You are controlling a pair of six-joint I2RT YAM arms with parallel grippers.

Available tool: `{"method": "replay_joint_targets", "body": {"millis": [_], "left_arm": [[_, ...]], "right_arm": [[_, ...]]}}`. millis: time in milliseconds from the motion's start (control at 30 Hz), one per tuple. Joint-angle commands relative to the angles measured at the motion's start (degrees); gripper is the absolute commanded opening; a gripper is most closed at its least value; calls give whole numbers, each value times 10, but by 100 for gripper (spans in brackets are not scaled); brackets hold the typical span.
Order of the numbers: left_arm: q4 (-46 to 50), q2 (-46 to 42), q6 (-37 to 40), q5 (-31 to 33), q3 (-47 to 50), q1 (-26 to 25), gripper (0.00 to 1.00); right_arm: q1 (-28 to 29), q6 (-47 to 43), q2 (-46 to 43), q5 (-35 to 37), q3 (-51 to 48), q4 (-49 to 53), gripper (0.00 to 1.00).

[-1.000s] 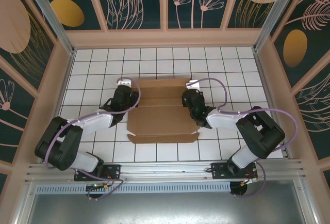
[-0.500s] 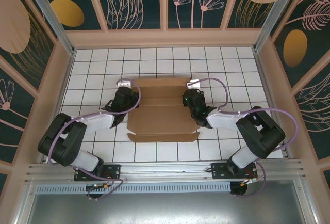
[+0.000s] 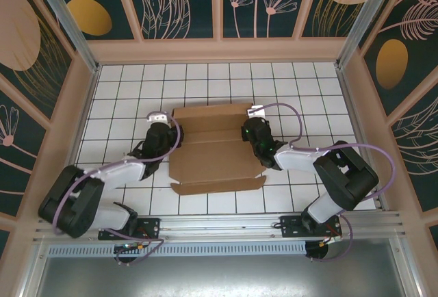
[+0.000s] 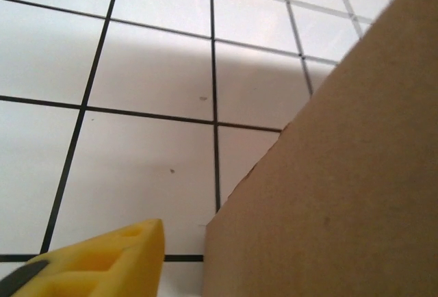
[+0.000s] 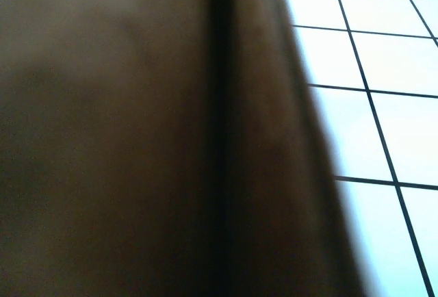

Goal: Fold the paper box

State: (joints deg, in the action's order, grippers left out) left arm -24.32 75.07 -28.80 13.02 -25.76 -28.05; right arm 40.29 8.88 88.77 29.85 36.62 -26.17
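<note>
In the middle of the white tiled tabletop [image 3: 123,92] lies the paper box [image 3: 215,150], partly folded up, its crease lines running across it and small tabs showing at its near corners. The left tool [image 3: 159,131] sits just beside the box's left edge, and the right tool [image 3: 254,131] sits at the right edge, so the two arms flank the box.

The left wrist camera shows one yellow finger [image 4: 102,266] low over the tiles. A brown panel rises close beside it, apart from the finger and not visibly between the jaws. The second finger is out of frame, but this tool stands partly open and has hold of nothing. The right tool is closed tight. Blurred cardboard with a dark fold line runs right up against its wrist camera, so it looks pinched on the box's right side flap, though its fingers are hidden.

The task looks to be at an early step: raising the side walls, with some already standing. The next move probably calls for the left tool to get under or against the left flap and tip it up along its crease. Meanwhile the right side would have to anchor the box so it neither slides nor twists on the tiles.
</note>
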Motion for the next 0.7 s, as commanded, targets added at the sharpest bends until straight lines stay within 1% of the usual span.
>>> {"method": "replay_joint_targets", "body": {"millis": [0, 67, 200, 300, 367, 433, 500, 600, 667], "left_arm": [[-50, -55, -32, -11, 21, 9, 55], [-55, -82, -39, -23, 35, 9, 58], [-63, -111, -44, -39, 58, 9, 58], [-64, -124, -44, -55, 63, 9, 57], [-80, -151, -50, -61, 73, 9, 56], [-90, -178, -57, -54, 74, 9, 56], [-89, -196, -60, -41, 63, 10, 55], [-74, -193, -63, -25, 27, 10, 59], [-53, -171, -31, -32, -2, 10, 59]], "right_arm": [[-15, 0, -3, 42, 3, -4, 0], [-17, -1, -1, 41, 1, -9, 0], [-18, -2, 1, 40, 2, -12, 1], [-19, 0, 5, 37, 6, -7, 1], [-18, 1, 5, 33, 7, -6, 1], [-18, 1, 6, 31, 7, -5, 1], [-17, 2, 6, 28, 7, -5, 1], [-18, 2, 8, 22, 6, -5, 1], [-18, 0, 7, 17, 9, -4, 1]]}}
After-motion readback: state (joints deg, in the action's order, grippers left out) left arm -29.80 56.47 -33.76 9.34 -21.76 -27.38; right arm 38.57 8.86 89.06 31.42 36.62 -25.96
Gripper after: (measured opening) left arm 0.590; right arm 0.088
